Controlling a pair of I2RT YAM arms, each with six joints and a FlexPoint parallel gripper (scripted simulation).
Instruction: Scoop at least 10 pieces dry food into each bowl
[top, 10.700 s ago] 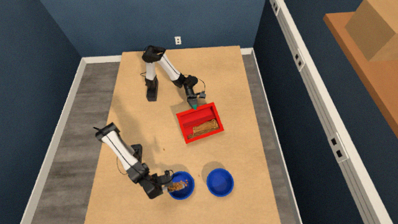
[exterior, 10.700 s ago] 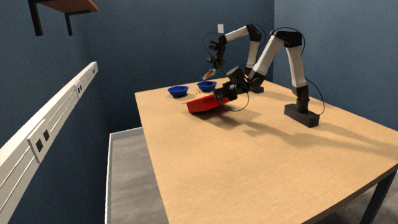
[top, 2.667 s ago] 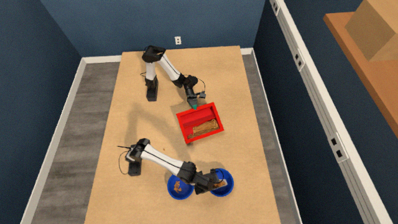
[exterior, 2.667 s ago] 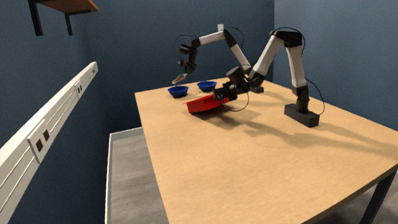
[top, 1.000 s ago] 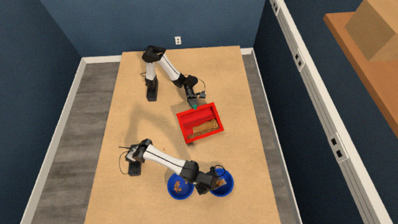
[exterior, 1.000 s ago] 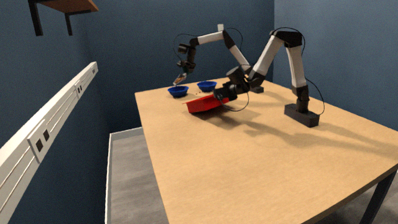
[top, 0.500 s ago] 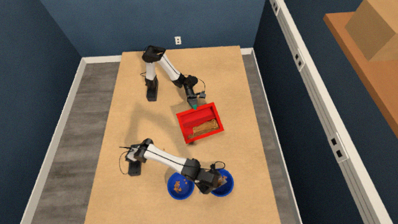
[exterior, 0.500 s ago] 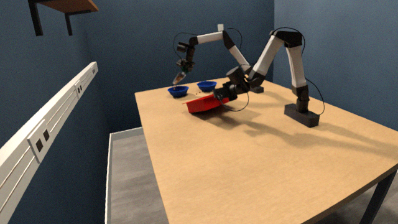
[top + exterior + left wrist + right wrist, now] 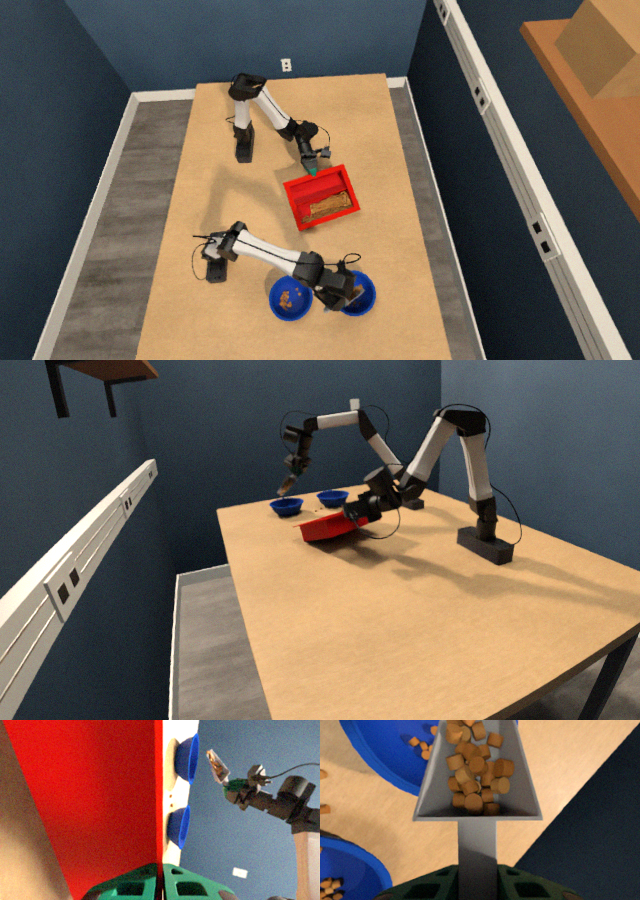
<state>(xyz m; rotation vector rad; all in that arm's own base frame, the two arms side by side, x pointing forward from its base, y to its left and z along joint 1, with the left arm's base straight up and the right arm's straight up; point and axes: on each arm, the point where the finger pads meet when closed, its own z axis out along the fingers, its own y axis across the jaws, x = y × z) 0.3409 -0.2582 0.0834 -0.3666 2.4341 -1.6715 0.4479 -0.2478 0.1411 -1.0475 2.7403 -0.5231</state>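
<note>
We are pouring into the second round blue bowl (image 9: 371, 295) (image 9: 286, 508) (image 9: 186, 759) (image 9: 380, 758): our right gripper (image 9: 334, 300) (image 9: 296, 474) (image 9: 223, 785) (image 9: 477, 872) pinches the grey plastic scoop (image 9: 356, 295) (image 9: 285, 479) (image 9: 218, 766) (image 9: 477, 836) above it, while our left gripper (image 9: 313, 172) (image 9: 348, 514) (image 9: 160, 870) clamps the tilted red rectangular box (image 9: 320, 185) (image 9: 325, 529) (image 9: 96, 800). Next, we should tip gently, keeping pieces inside.
</note>
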